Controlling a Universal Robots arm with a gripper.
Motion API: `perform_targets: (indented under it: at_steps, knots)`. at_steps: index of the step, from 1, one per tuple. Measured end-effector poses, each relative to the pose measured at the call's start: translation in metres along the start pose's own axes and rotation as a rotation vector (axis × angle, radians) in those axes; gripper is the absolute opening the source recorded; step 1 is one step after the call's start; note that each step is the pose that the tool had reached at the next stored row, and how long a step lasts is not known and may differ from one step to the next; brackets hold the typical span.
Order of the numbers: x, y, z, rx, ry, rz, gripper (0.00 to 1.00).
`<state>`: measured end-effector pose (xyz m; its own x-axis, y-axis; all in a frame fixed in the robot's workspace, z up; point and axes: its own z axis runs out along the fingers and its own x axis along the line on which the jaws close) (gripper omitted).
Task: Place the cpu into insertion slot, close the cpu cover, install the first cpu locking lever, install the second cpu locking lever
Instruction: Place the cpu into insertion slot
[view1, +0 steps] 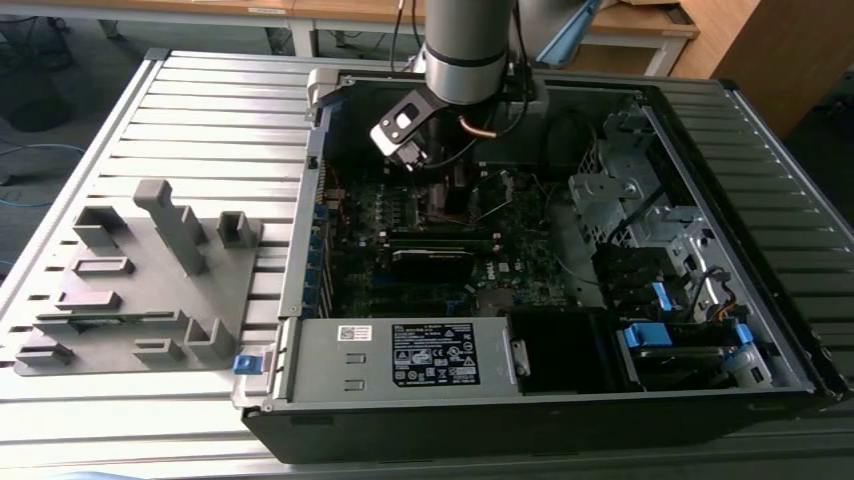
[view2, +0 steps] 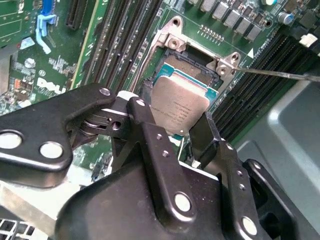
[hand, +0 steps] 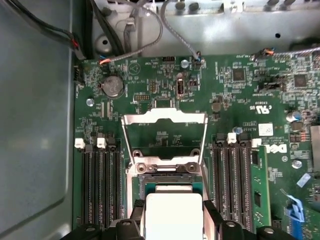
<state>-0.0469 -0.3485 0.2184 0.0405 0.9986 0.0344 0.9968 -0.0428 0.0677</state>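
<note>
My jaws held the chip (view2: 180, 102) by two sides right over the slot (view2: 187, 61), cover (hand: 165, 115) open, so I thought it best to hold it flat, line up its corners and go down slowly.

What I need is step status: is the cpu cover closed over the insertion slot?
No, in the first wrist view the cpu cover stands open, off the insertion slot.

Large sticker (view1: 434, 353), on the grey power box (view1: 334, 375) at the case's near side: black print and symbols, too small to read.
Small sticker (view1: 354, 333), just beside it toward the exterior view's left: unreadable bars.
Motherboard lettering (hand: 272, 148): white, beside the memory slots (hand: 235, 180).
cpu (view2: 179, 107) face: faint engraved lines, illegible.
Triangle sign (view2: 250, 52): white, at a corner of the insertion slot (view2: 194, 62).
</note>
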Motion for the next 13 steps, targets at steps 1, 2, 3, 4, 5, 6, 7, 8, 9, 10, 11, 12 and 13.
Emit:
perform_targets:
  at_steps: [1,2,3,4,5,6,7,8,9,10,11,12,13]
  knots:
    - [0.0003,-0.0001,0.0013,0.0029,-0.0001,0.0,0.54]
    - [0.0006,-0.0002,0.0023,0.0045,-0.0002,0.0,0.54]
    - [0.0011,-0.0002,0.0029,0.0054,-0.0003,-0.003,0.54]
    - [0.0013,-0.0002,0.0032,0.0059,-0.0002,-0.006,0.54]
    - [0.0013,-0.0002,0.0034,0.006,-0.0001,-0.006,0.54]
    - [0.0013,-0.0003,0.0034,0.006,-0.0001,-0.006,0.54]
    - [0.0013,-0.0003,0.0035,0.0061,-0.0001,-0.006,0.54]
    - [0.0013,-0.0004,0.0042,0.006,0.0005,-0.006,0.54]
    - [0.0013,-0.0004,0.0049,0.006,0.0006,-0.006,0.54]
    - [0.0013,-0.0004,0.0049,0.006,0.0006,-0.006,0.54]
    - [0.0013,-0.0004,0.0049,0.006,0.0005,-0.006,0.54]
    - [0.0013,-0.0004,0.005,0.006,0.0006,-0.006,0.54]
    - [0.0013,-0.0004,0.0051,0.006,0.0006,-0.006,0.54]
